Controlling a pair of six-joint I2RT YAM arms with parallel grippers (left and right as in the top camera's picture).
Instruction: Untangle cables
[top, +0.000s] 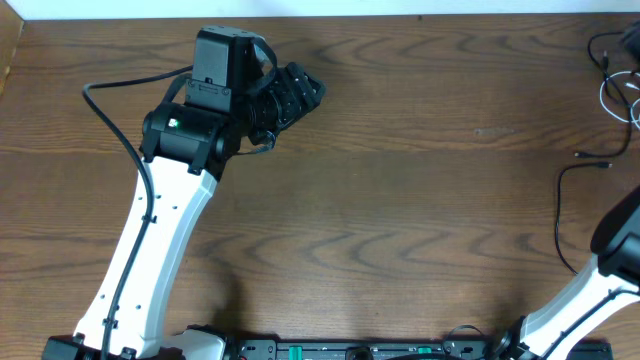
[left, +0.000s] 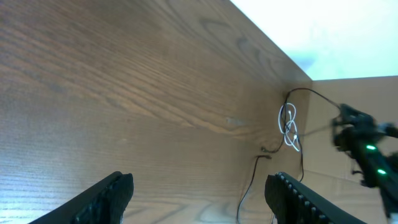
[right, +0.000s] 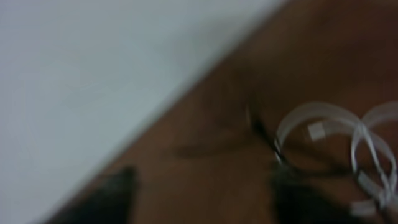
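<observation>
you have three cables in sight: one white and, as far as you can tell, two black, all gathered toward the 2 to 3 o'clock edge of the table in the overhead view, well apart from the left arm at 10 o'clock. the white cable lies there in a bunch of small loops, partly cut by the frame edge; in your left wrist view its loops stack one over another, so its long axis runs 12 to 6 there. the long black cable lies just below it at 3 o'clock, running roughly 6 to 12 in the overhead view, then bending at the top toward 3 o'clock, where a small plug end lies. the second black cable sits at the 2 o'clock corner, and from the left wrist it shows as a thin arc over the white loops. your left gripper points toward 3 o'clock, its jaws spread wide with wood and part of a black cable showing between them. your right arm comes in from 4 o'clock. the right wrist view is badly blurred: the right gripper shows two dark fingers standing apart with wood between, the white loops at 3 o'clock of it, and you cannot tell whether a finger touches any cable.
</observation>
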